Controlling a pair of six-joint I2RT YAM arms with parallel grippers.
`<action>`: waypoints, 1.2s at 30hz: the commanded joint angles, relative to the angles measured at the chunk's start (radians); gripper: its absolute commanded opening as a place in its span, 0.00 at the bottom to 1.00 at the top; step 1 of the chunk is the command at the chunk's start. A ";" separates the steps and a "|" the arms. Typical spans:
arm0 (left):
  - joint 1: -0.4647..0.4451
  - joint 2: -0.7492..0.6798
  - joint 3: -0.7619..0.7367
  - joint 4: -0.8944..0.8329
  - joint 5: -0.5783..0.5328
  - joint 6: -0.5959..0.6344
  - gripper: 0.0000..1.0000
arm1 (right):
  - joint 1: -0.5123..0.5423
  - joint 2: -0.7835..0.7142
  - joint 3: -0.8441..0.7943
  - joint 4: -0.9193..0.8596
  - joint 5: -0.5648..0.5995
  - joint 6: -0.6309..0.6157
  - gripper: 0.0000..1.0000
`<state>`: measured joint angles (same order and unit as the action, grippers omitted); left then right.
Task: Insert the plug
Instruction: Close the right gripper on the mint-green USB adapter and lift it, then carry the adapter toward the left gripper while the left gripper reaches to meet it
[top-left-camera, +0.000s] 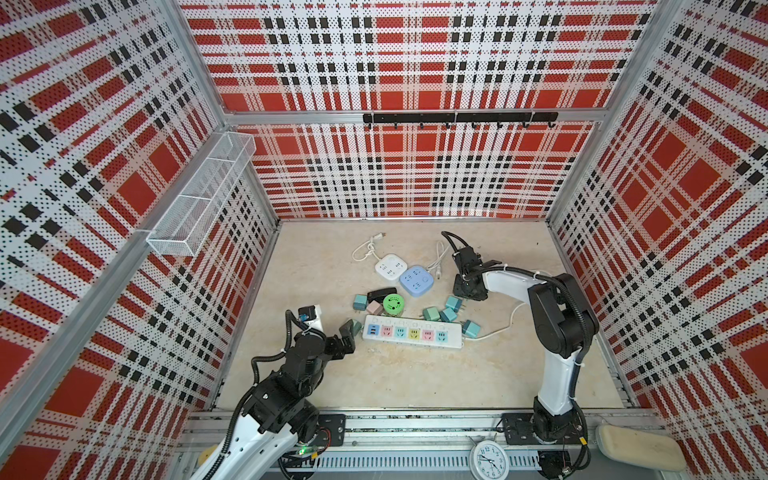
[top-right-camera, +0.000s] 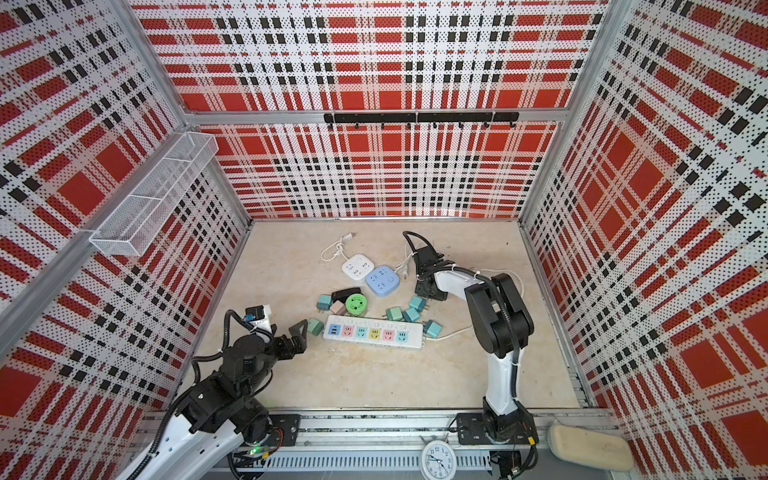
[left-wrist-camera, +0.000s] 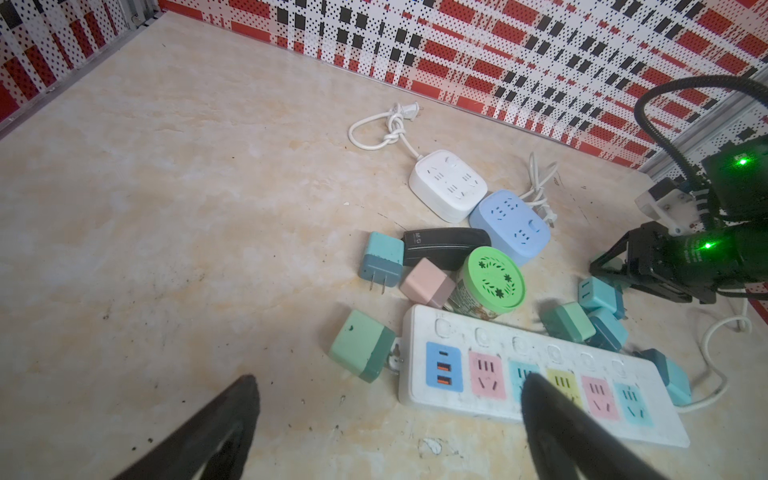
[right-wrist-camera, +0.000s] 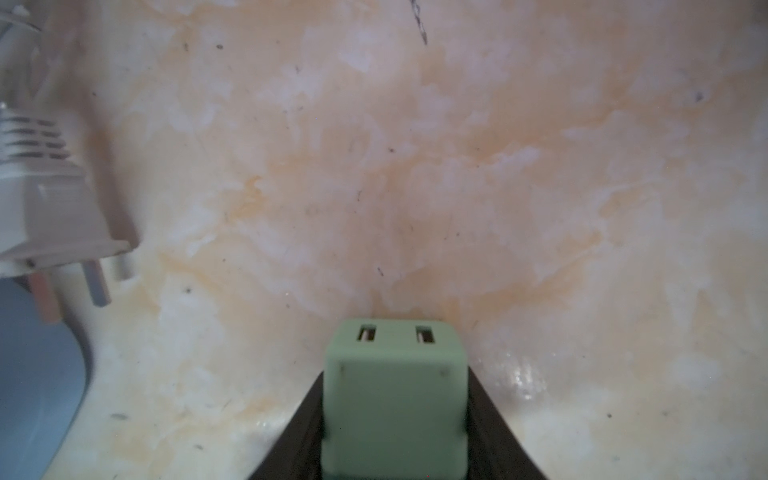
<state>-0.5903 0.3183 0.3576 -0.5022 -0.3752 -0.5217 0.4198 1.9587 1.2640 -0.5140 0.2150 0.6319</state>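
A pale green cube plug (right-wrist-camera: 395, 399) with two slots in its end face sits between the black fingers of my right gripper (right-wrist-camera: 395, 372), which is shut on it close above the table. In both top views that gripper (top-left-camera: 469, 291) (top-right-camera: 432, 291) points down behind the white power strip (top-left-camera: 411, 332) (top-right-camera: 374, 332) with its coloured sockets, and it hides the plug. My left gripper (top-left-camera: 347, 334) (left-wrist-camera: 390, 382) stands open at the strip's left end (left-wrist-camera: 465, 328), holding nothing.
Loose plugs lie around the strip: a green one (left-wrist-camera: 363, 349) at its left end and teal ones (top-left-camera: 451, 309) behind it. Further back are a green round canister (top-left-camera: 393, 303), a white socket cube (top-left-camera: 390, 266), a blue one (top-left-camera: 417, 280) and a white corded plug (right-wrist-camera: 45, 208).
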 joint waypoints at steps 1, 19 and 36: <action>-0.004 -0.004 -0.007 0.012 -0.025 0.001 1.00 | 0.002 -0.002 -0.019 0.006 0.000 -0.023 0.35; -0.026 0.005 -0.006 0.045 0.013 0.039 0.99 | 0.170 -0.621 -0.411 0.421 0.060 -0.267 0.29; -0.111 0.011 -0.022 0.115 0.043 0.102 0.99 | 0.525 -0.887 -0.879 1.135 0.087 -0.666 0.20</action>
<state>-0.6876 0.3229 0.3481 -0.4347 -0.3462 -0.4458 0.9424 1.0893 0.4198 0.3847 0.3397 0.0589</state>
